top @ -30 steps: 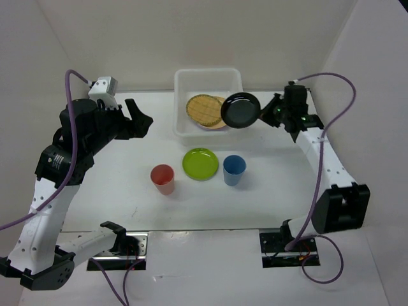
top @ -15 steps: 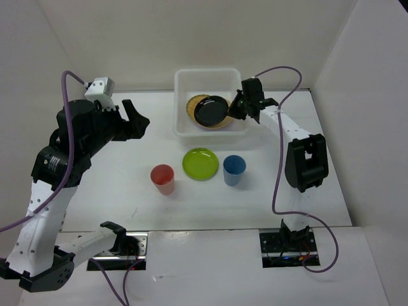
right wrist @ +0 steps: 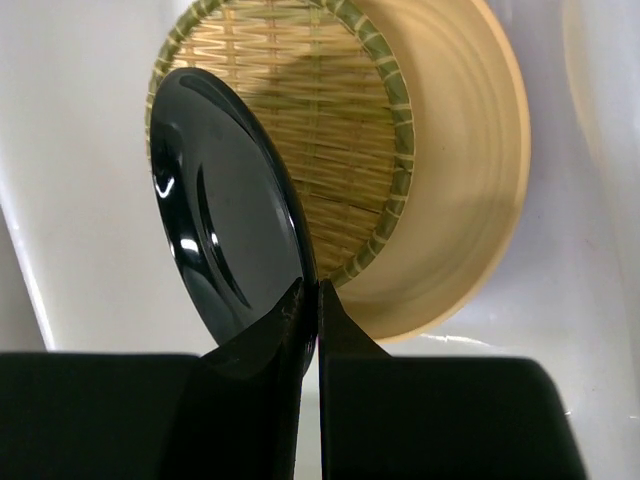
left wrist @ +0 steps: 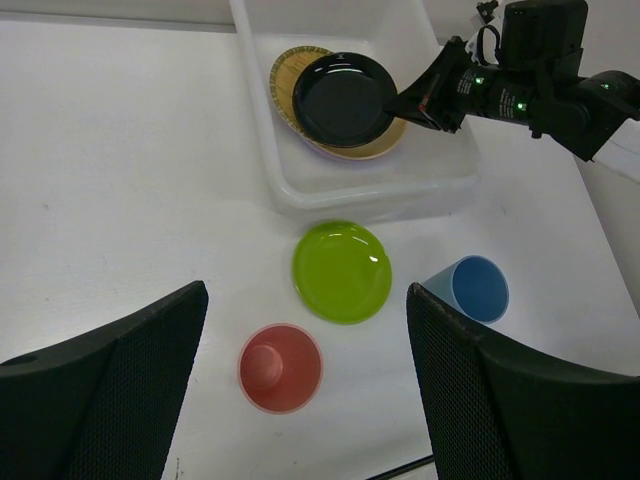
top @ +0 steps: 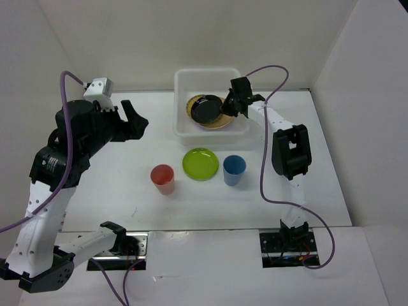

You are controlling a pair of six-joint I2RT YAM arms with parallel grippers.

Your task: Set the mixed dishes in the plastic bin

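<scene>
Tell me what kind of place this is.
Likely a robot lab test booth, not a kitchen: plain white walls enclose a white table, and a left arm and right arm are mounted at its near edge.

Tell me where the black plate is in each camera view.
Top view: black plate, upper centre, over the bin.
Left wrist: black plate, top centre, held by the right gripper.
Right wrist: black plate, left of centre, pinched at its rim.
Shared landmark: the woven disc beneath it.
</scene>
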